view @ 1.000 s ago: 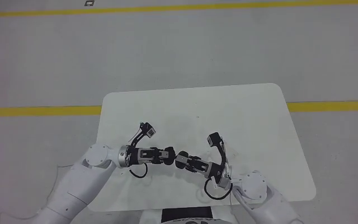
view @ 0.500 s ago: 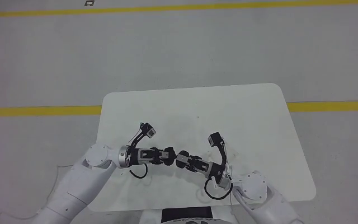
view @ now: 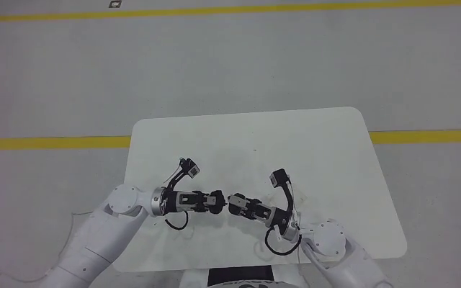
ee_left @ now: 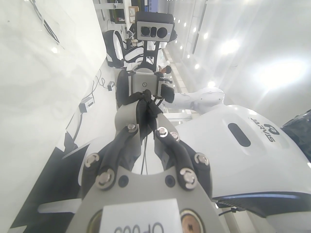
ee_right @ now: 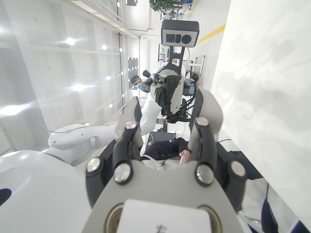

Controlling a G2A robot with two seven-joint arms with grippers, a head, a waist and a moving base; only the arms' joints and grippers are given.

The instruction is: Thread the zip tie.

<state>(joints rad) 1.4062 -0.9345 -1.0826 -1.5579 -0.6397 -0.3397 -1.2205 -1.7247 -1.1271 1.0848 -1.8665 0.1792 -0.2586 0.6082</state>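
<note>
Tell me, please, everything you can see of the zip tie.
The zip tie is a thin black strip, plastic by the look. It is pinched between the shut fingers of the left gripper and sticks out towards the right gripper, held over the white table. The open right gripper faces it close by; whether it touches the tie is unclear. Its head and tip are too small to make out.

Both arms (view: 108, 219) wear glossy white shells; the wrists (ee_left: 145, 183) are grey metal with black linkages, silver screws (ee_left: 104, 178) and thin black cables (view: 268, 248).
</note>
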